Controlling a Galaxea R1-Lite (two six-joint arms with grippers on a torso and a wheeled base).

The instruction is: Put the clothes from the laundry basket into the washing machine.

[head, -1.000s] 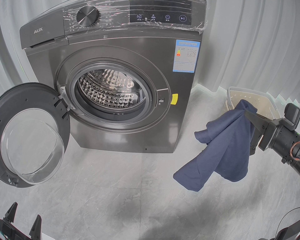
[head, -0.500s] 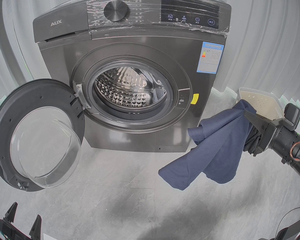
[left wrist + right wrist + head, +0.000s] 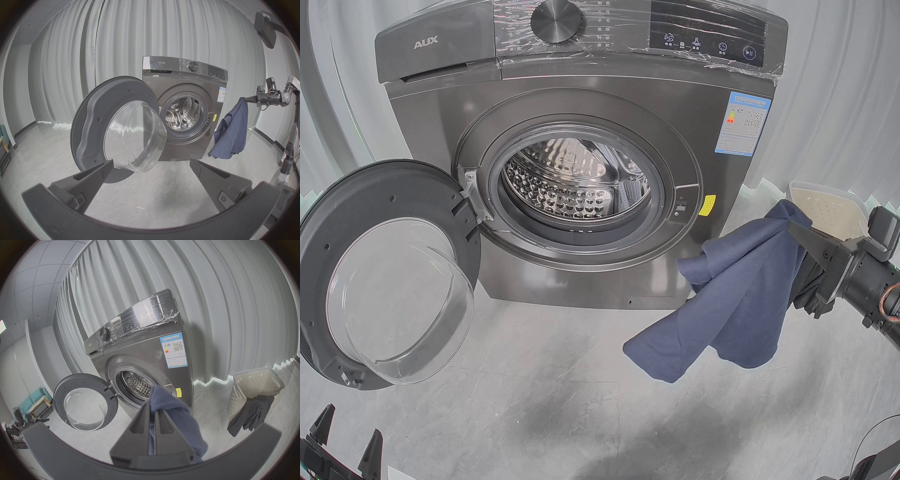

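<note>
A grey front-loading washing machine [image 3: 581, 94] stands ahead with its round door [image 3: 387, 275] swung wide to the left, and the steel drum [image 3: 575, 181] is bare. My right gripper [image 3: 794, 228] is at the right, shut on the top of a dark blue garment [image 3: 737, 294] that hangs free above the floor, level with the machine's right corner. From the right wrist, the shut fingers [image 3: 142, 421] pinch the blue cloth [image 3: 178, 418]. The beige laundry basket [image 3: 831, 209] stands behind that gripper. My left gripper [image 3: 347, 440] is low at the near left, open and holding nothing.
A dark grey garment [image 3: 253, 415] hangs over the basket's front rim [image 3: 250, 376]. White curtains [image 3: 837, 112] run behind and beside the machine. The open door takes up the floor at the left. Grey tiled floor [image 3: 550, 387] lies bare in front of the machine.
The head camera has shifted, so the machine and door now sit farther right in the picture. The blue garment has swung a little toward the machine. Both grippers have moved a little with my body.
</note>
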